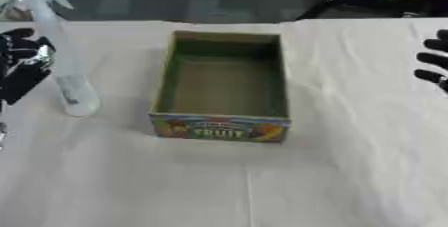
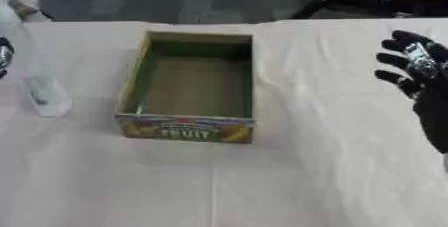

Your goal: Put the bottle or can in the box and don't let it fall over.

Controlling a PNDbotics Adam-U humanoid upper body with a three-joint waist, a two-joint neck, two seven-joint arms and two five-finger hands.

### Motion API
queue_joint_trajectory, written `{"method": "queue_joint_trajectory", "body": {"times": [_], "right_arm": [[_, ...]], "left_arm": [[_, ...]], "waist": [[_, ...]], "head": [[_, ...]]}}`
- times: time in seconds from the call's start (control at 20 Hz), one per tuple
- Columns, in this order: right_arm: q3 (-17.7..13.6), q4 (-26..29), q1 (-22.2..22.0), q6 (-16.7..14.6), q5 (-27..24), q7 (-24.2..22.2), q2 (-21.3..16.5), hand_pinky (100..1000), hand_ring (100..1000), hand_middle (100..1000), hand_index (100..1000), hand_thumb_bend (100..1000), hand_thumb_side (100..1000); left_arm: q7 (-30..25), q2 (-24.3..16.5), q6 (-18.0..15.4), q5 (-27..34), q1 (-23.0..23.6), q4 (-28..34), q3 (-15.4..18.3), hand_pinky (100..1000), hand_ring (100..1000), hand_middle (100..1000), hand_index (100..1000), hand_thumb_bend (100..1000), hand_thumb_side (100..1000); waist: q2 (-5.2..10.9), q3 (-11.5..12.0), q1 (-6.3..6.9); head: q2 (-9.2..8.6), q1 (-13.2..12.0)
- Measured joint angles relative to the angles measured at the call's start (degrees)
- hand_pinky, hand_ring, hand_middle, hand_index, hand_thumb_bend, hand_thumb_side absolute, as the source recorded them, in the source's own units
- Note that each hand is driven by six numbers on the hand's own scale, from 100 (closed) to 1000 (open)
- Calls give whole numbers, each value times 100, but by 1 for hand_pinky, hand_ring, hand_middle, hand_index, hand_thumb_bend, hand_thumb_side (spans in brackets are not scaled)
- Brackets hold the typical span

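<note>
Left eye: clear bottle (image 1: 74, 88) stands on the white table (image 1: 350, 171), tilted, just left of the open, empty FRUIT box (image 1: 222, 87). Left hand (image 1: 22, 58) is beside the bottle's upper part; can't tell its fingers or whether it grips.

Right eye: right hand (image 2: 420, 78) idles far right, fingers spread, holding nothing, clear of the box.

Left eye view. White-cloth-covered worktop (image 1: 332, 171) fills most of frame. Open cardboard box with green interior and colourful "FRUIT" front panel (image 1: 220, 127) sits centre frame, empty. Tall clear plastic bottle (image 1: 63, 61) at left, base on cloth, leaning toward upper left. Left robot hand (image 1: 22, 58) at left edge, beside bottle; contact unclear. Right robot hand (image 1: 435, 61) at right edge, fingers spread.
</note>
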State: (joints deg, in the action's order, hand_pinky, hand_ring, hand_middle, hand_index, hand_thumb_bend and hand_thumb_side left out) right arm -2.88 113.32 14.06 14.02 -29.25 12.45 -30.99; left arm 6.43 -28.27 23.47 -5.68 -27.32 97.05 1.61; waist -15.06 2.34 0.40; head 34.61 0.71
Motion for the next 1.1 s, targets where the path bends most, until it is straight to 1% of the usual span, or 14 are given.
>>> {"method": "queue_joint_trajectory", "body": {"times": [0.35, 0.4, 0.45, 0.5, 1.1], "right_arm": [[9, 0, 0, 1, 4, -16, 2, 817, 854, 800, 834, 100, 535], [9, 0, 0, 2, 4, -17, 2, 817, 854, 800, 834, 100, 539], [9, 0, 0, 2, 4, -18, 2, 817, 854, 800, 834, 100, 539], [9, 0, 0, 3, 4, -19, 2, 817, 854, 800, 834, 100, 545], [9, 0, -3, 5, 4, -21, 2, 818, 855, 801, 834, 100, 541]], "left_arm": [[-51, -24, 48, 8, 1, 325, 2, 1000, 825, 726, 885, 100, 512], [-57, -36, 57, 8, 2, 352, 2, 1000, 825, 726, 885, 100, 513], [-62, -49, 63, 8, 3, 375, 4, 1000, 827, 727, 886, 100, 534], [-69, -51, 69, 8, 5, 399, 4, 1000, 827, 728, 887, 100, 516], [-187, -51, 82, 65, 3, 488, 19, 1000, 847, 743, 901, 100, 525]], "waist": [[-7, 9, -6], [-7, 9, -7], [-7, 9, -7], [-7, 10, -7], [-7, 9, -1]], "head": [[0, 144], [0, 148], [-1, 150], [-1, 153], [-22, 148]]}}
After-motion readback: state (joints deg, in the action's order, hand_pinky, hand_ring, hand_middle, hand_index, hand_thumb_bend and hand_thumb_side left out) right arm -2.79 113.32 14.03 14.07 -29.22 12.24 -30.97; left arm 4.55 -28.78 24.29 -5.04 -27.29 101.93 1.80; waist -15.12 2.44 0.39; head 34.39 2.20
